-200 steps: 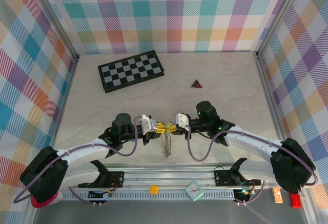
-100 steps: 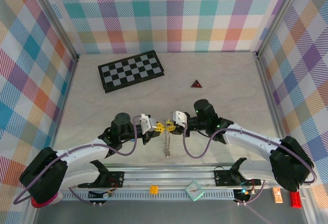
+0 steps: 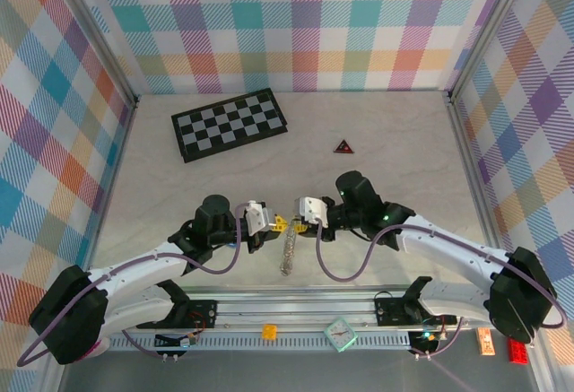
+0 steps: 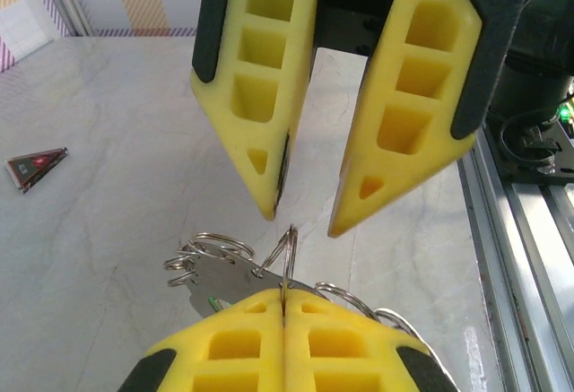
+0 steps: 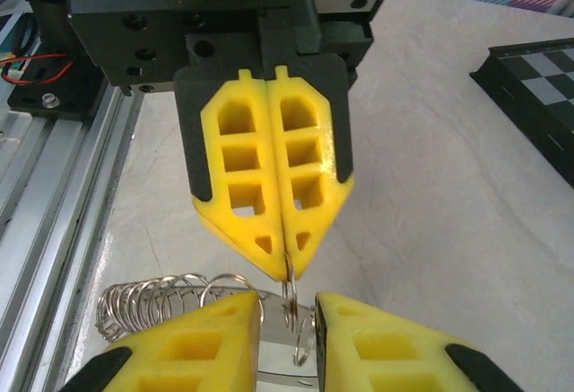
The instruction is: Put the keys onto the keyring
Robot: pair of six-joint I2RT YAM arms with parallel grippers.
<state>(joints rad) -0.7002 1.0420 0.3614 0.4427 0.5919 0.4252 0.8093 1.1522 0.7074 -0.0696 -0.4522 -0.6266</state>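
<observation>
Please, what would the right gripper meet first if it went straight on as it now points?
Probably the upright loop of the keyring, pinched by the shut left gripper. The loop stands in line with the open jaws of the right gripper, and the left gripper sits close behind it. Depth is unclear.

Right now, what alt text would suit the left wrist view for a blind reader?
The left gripper, shut, pinches a thin loop of the keyring. The right gripper, open, points at it from opposite, over the table.
</observation>
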